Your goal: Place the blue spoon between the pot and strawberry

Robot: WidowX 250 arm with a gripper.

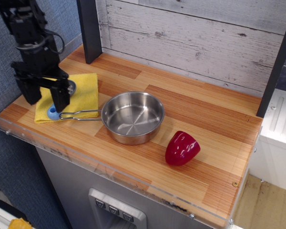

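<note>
The blue spoon [53, 113] lies on a yellow cloth [86, 93] at the left end of the counter; only its light-blue handle end and part of its grey bowl [71, 87] show. My gripper [47, 105] is open and low over the spoon, one finger on each side of the handle, hiding its middle. The pot [132, 117] stands in the middle, its wire handle [78, 114] pointing left toward the spoon. The dark-red strawberry [182, 148] lies to the right of the pot, nearer the front edge, with a narrow gap of bare wood between them.
A dark post [89, 28] stands at the back left and another [276, 67] at the right. A grey plank wall [190, 38] runs along the back. A clear acrylic lip [109, 174] edges the counter's front.
</note>
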